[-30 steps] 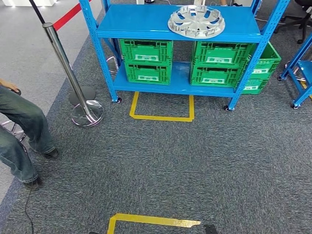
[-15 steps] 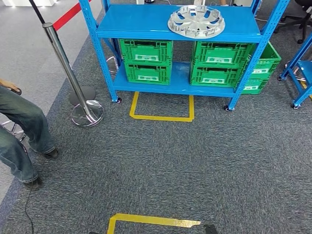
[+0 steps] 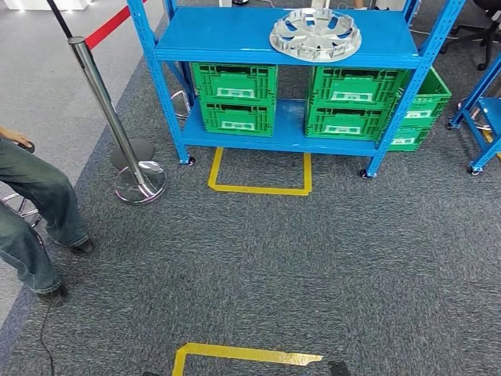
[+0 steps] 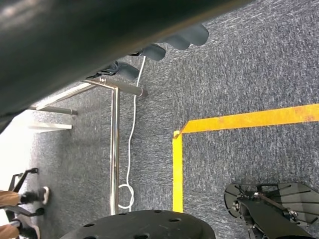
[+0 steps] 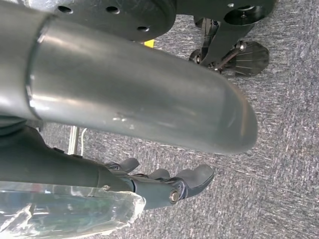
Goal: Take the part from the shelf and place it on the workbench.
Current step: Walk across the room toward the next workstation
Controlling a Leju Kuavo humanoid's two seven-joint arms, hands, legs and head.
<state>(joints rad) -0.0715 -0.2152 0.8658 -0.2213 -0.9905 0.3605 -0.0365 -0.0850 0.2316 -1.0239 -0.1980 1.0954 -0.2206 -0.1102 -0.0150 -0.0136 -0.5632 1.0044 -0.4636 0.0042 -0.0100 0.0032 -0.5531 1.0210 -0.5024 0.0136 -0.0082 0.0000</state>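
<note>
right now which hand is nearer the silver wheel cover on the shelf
Right, probably: the wheel cover sits right of centre on the shelf; left hand and right hand both hang over the carpet.

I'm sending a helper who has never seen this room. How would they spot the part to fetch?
Look for the blue shelf standing on the grey carpet behind a yellow floor outline. The part lies flat on its top level, toward the right. It is a round silver wheel cover with spoke-like cut-outs, the sole loose thing up there; the level below holds green crates.
</note>
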